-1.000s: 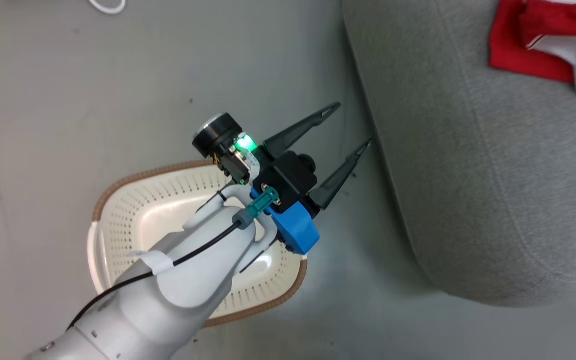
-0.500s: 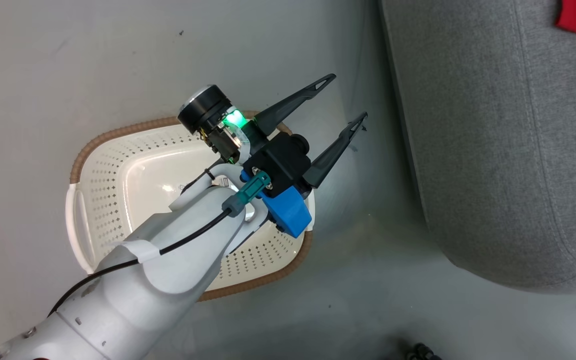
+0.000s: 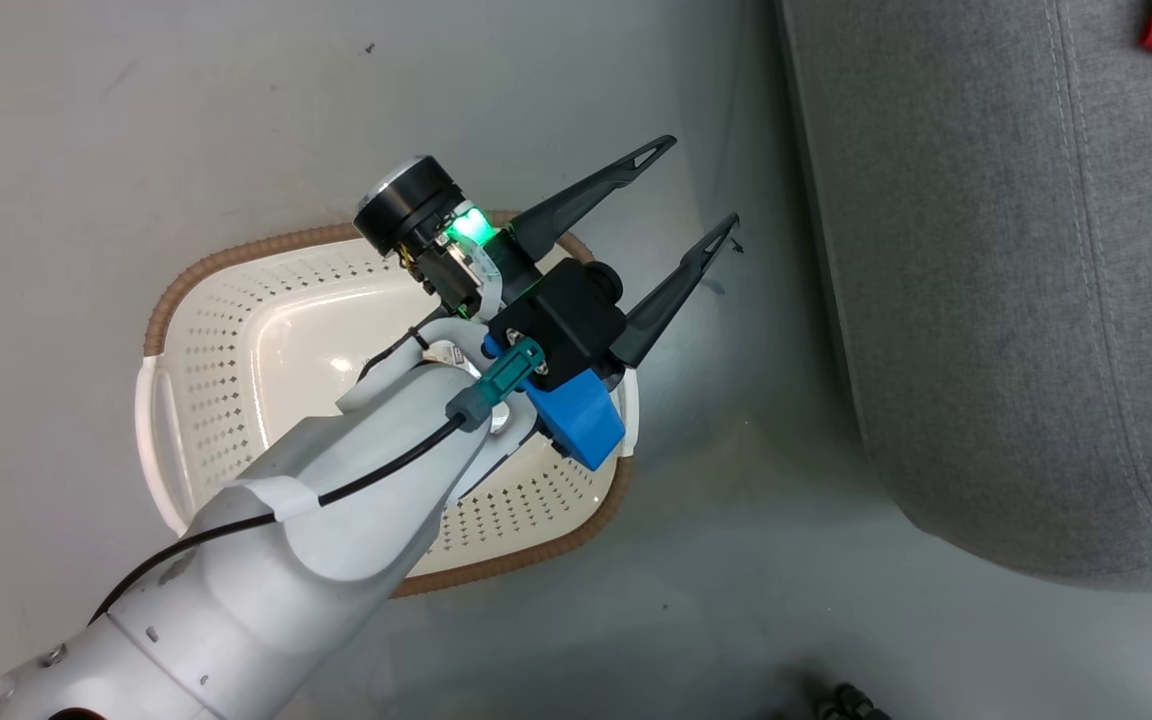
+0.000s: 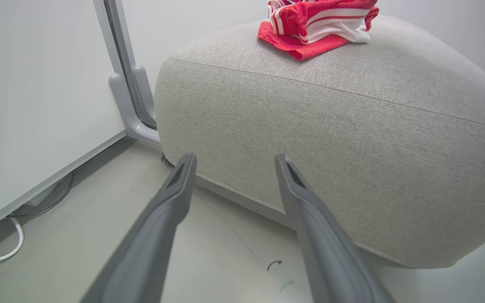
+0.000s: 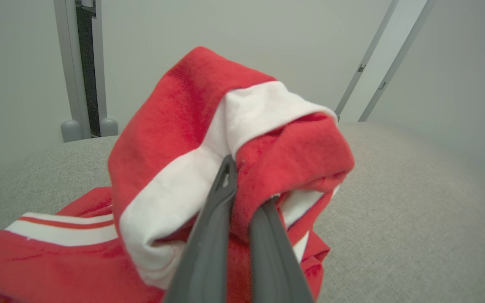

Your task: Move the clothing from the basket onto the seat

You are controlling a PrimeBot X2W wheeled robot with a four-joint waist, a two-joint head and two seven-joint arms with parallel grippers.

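Right end effector (image 5: 246,185) pinched tight on clothing (image 5: 171,134), fold raised directly over seat (image 5: 394,202), lower folds resting on it. Left end effector (image 3: 702,180) spread, holding nothing, above basket (image 3: 206,400) rim, aimed toward seat.

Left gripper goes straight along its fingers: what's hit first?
Probably the rounded side of the large grey fabric-upholstered seat, low near its bottom seam. The left gripper, jaws open, points at it; how far off is unclear.

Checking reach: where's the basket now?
Head view, left of centre: the basket sits on the floor, partly under the left gripper, left of the grey seat.
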